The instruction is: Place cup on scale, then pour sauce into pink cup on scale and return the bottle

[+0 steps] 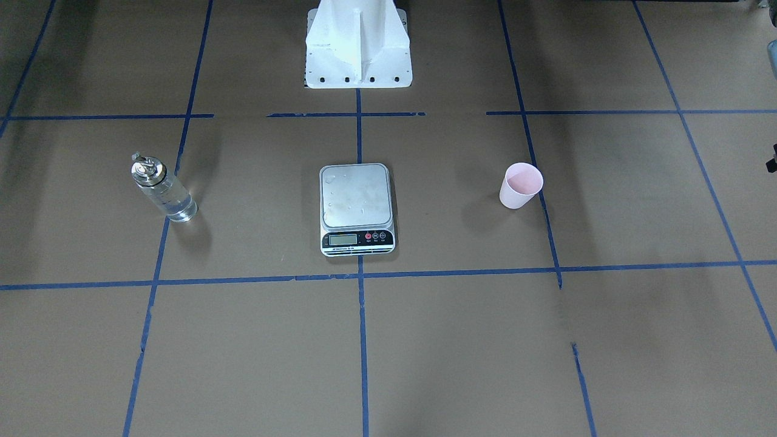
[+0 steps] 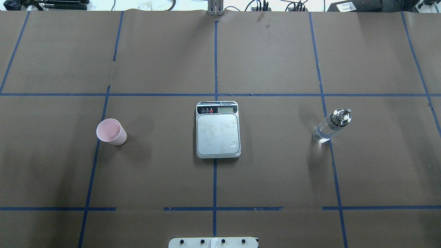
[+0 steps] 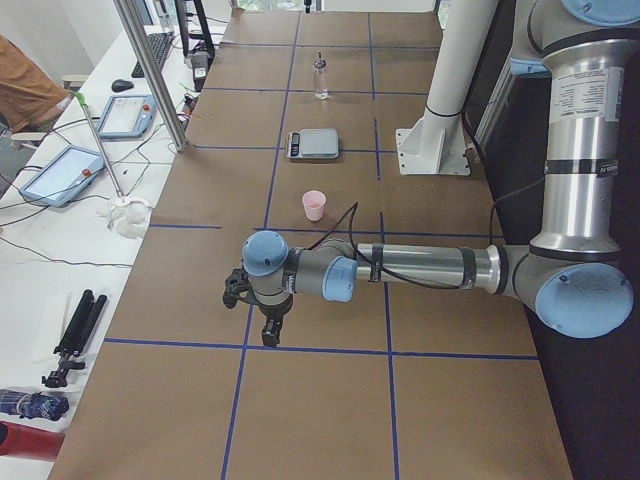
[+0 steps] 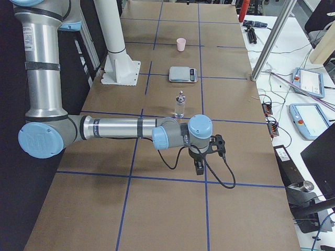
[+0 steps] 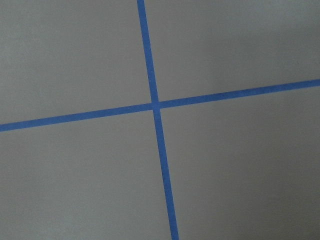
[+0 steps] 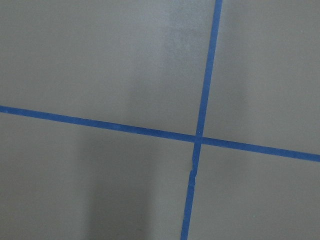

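Both arms are parked low over the table (image 2: pixel 275 172), and I only get them in the 2 side views. The left gripper (image 3: pixel 270 328) points down at the brown paper, same for the right gripper (image 4: pixel 199 167). From that far off it's hard to tell, but both sets of jaws are wide apart. The wrist views are no help, just paper and a cross of blue tape (image 5: pixel 155 105).

From the left gripper, the cup (image 2: pixel 112 132) is the closest item, further in along the table and well apart from it. It's upright, mouth up, standing on the paper and not on the scale (image 2: pixel 217 134). The scale sits beyond the cup, right in the middle of the table, nothing on its plate but a few droplets. Its display is too small to read.

From the right gripper, the bottle (image 2: pixel 330 126) is the first thing in along the table, near it but not touching, upright with its silver spout on top. The sauce (image 2: pixel 321 135) is clear, so the level is hard to make out. An orange sleeve (image 3: pixel 25 90) is cut off at the edge of the left side view.
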`<action>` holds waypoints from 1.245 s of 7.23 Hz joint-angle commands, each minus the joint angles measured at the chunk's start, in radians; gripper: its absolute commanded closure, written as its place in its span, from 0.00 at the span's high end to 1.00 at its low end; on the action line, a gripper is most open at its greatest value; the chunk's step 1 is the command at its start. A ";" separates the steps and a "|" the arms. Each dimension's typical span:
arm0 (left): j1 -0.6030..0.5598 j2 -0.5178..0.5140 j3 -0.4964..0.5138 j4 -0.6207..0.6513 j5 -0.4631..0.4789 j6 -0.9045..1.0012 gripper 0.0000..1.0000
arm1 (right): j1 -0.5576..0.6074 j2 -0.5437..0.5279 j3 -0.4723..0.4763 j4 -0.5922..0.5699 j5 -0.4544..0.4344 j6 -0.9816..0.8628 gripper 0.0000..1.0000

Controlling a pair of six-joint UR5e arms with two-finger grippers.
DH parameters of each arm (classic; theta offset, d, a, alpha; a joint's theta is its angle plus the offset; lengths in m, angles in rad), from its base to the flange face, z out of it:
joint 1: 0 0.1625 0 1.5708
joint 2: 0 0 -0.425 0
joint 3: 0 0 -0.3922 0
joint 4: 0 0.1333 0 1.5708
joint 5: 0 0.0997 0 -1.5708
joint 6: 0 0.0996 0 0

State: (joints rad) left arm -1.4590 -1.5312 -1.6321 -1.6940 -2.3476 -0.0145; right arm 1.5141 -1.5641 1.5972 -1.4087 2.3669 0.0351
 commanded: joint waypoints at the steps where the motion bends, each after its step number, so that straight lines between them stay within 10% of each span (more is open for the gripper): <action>1: 0.000 0.005 -0.015 0.014 -0.007 0.008 1.00 | 0.000 -0.001 0.003 0.002 0.003 0.002 1.00; 9: 0.106 -0.007 -0.104 -0.137 -0.067 -0.086 1.00 | -0.003 -0.013 0.006 0.007 -0.003 -0.001 1.00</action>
State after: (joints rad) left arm -1.4067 -1.5369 -1.7369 -1.7683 -2.3897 -0.0672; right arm 1.5118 -1.5742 1.6039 -1.4026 2.3667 0.0335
